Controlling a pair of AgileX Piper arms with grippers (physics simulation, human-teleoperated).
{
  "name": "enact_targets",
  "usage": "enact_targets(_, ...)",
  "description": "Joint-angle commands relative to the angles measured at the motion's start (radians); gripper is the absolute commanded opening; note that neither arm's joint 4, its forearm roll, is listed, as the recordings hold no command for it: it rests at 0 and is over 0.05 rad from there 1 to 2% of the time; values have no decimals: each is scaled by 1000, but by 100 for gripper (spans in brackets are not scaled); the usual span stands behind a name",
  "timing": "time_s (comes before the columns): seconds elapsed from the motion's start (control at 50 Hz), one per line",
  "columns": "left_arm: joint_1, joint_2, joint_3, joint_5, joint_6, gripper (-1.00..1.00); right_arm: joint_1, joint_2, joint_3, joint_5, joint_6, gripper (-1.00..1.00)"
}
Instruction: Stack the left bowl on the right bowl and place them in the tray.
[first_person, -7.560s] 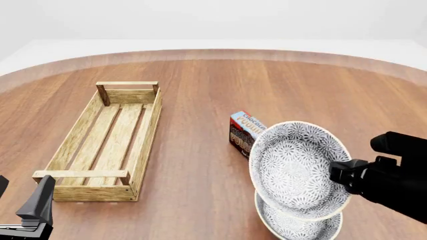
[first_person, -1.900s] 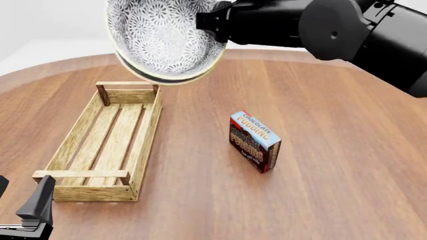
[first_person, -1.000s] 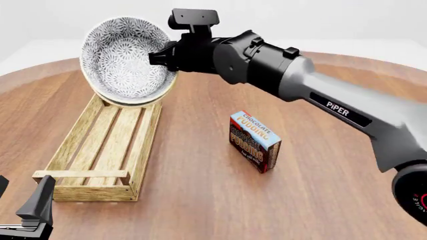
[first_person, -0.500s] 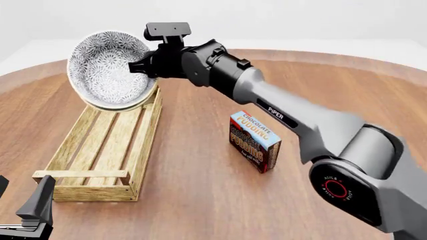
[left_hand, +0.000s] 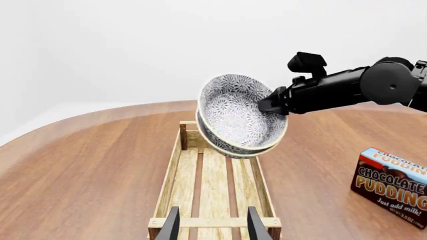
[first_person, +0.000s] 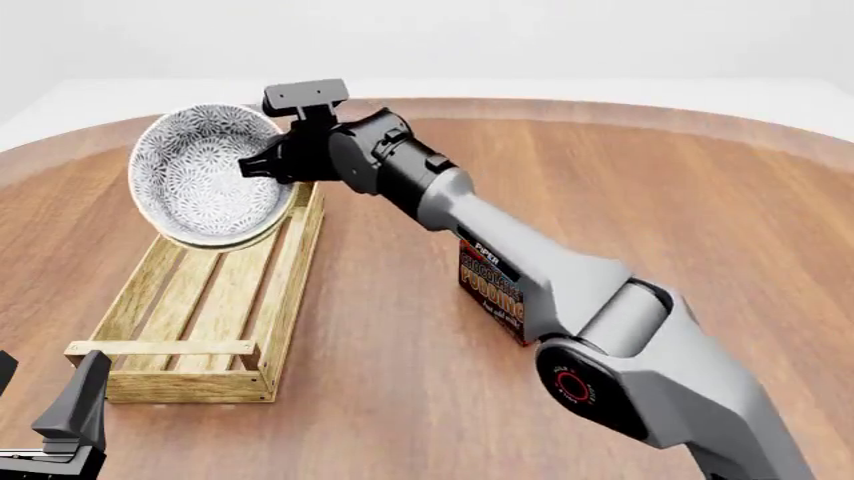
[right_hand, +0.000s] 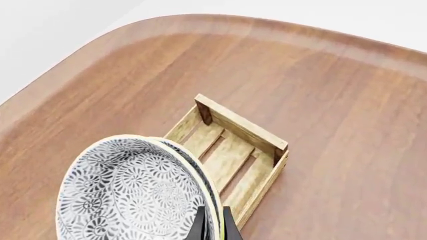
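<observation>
Two grey-patterned bowls (first_person: 203, 188) are nested together and tilted on edge, hanging just above the far end of the tray (first_person: 288, 290). My right gripper (first_person: 274, 165) is shut on their rim, with the arm stretched across the table from the right. In the left wrist view the stacked bowls (left_hand: 237, 116) hang over the tray (left_hand: 167, 180), pinched by the right gripper (left_hand: 270, 104). The right wrist view has the bowls (right_hand: 127, 195) in front of the tray (right_hand: 240, 127), with the gripper (right_hand: 212, 222) on their edge. My left gripper (left_hand: 212, 226) stands open at the tray's near end, holding nothing.
A blue-and-brown chocolate pudding box (left_hand: 393, 187) stands upright on the wooden table to the right of the tray. In the front view the box (first_person: 481, 290) is partly hidden behind the right arm. The left gripper (first_person: 70, 415) rests by the near left table edge.
The right arm has carried the stacked bowls leftward and down, from high over the table to just above the tray's far end. The left gripper has not moved.
</observation>
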Motion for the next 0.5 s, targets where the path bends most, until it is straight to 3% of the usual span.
enact_targets(0.02, 0, 0, 0, 0, 0, 100, 9, 43, -86, 42, -25, -100)
enact_targets(0.5, 0, 0, 0, 0, 0, 100, 30, 85, -76, 16, -4, -100)
